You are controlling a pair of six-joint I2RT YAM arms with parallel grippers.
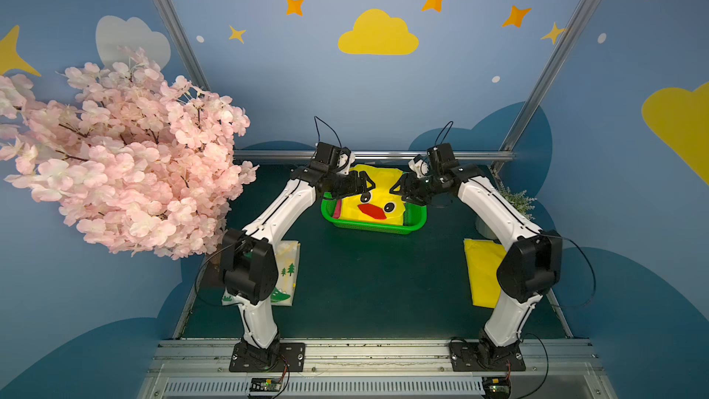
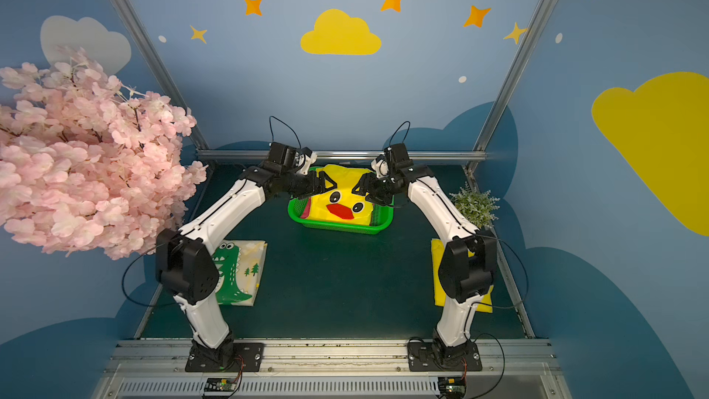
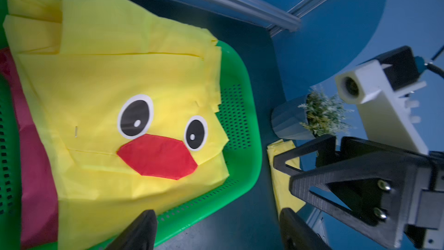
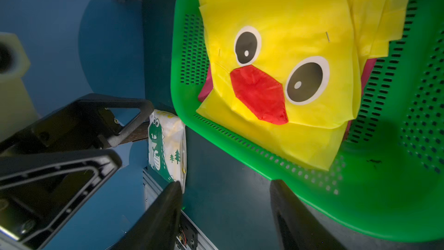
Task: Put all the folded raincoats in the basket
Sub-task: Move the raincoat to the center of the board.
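**Duck raincoat lies in the basket, both tools empty**

At the far left a pink blossom tree [image 1: 126,155] leans over the edge of the dark green bench [image 1: 364,282]. Near left on the bench lies a folded white raincoat [image 2: 238,274] printed with a green dinosaur and small trees; any lettering on it is too small to read.

The left tool [image 1: 366,186] hangs over the left end of the basket [image 1: 376,227], its fingers [image 3: 144,224] spread wide with nothing between them. The green basket sits mid-bench toward the far side.

The folded yellow raincoat [image 1: 378,195], with its duck eyes and red beak facing up, lies inside the basket on a magenta cloth [image 3: 36,164]. Its far folds ride up over the far rim.

The right tool [image 1: 399,194] hangs over the basket's right end, also spread and empty. Near right lies a plain yellow folded sheet [image 1: 481,274]. A small potted plant [image 2: 475,205] stands beyond it.
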